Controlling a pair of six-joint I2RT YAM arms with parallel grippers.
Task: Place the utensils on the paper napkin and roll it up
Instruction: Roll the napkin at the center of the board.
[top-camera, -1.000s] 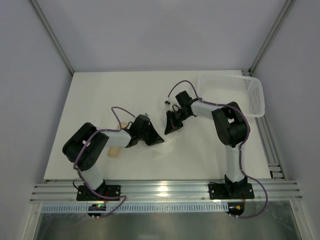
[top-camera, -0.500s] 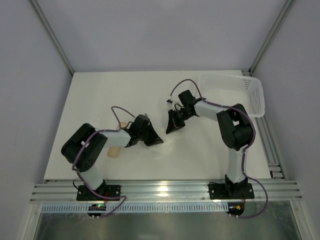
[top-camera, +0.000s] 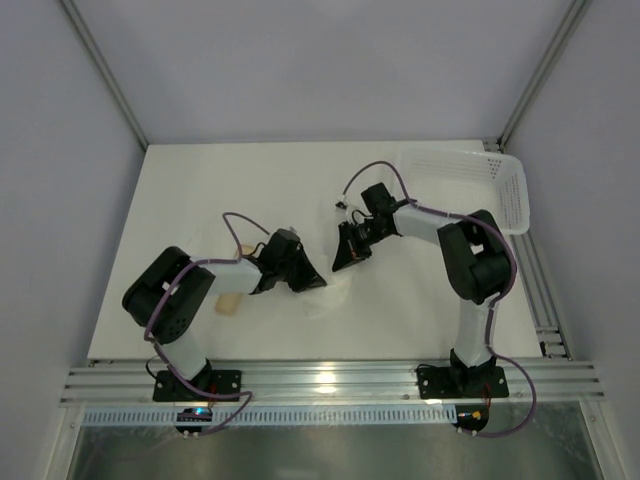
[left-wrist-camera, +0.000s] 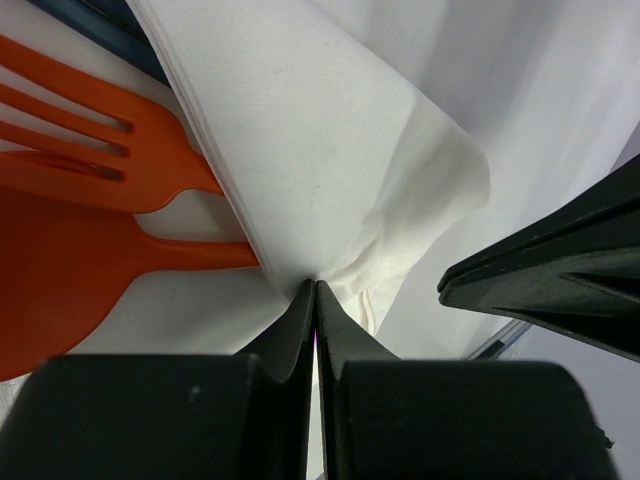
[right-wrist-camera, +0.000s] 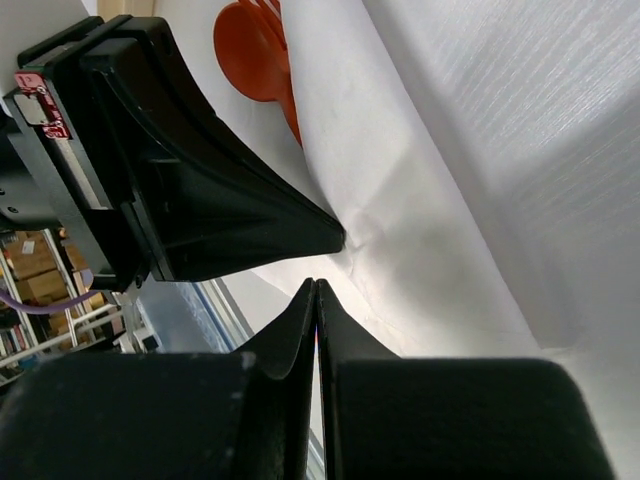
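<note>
Left gripper (top-camera: 305, 278): fingers pressed together with no gap; the tips sit at a fold of the paper napkin (left-wrist-camera: 330, 150), where its creases gather, and appear to pinch it
Right gripper (top-camera: 347, 260): fingers closed flat against each other, tips raised a little above the table; whether any paper is caught between them cannot be told
Grippers together: near the middle of the table (top-camera: 220, 190), tips pointing toward each other, close but apart
Paper napkin: white, lying on the table between the 2 grippers, 1 side lifted and folded over the utensils
Orange fork (left-wrist-camera: 150, 160): lies beside the spoon, its handle end hidden under the folded paper
Orange spoon (left-wrist-camera: 70, 290): bowl exposed, handle running under the napkin's fold
Dark blue piece (left-wrist-camera: 95, 28): a thin strip just beyond the fork, mostly covered by the napkin
White basket (top-camera: 516, 195): at the far right of the table, well apart from the napkin
Beige piece (top-camera: 228, 304): on the table beside the left arm
</note>
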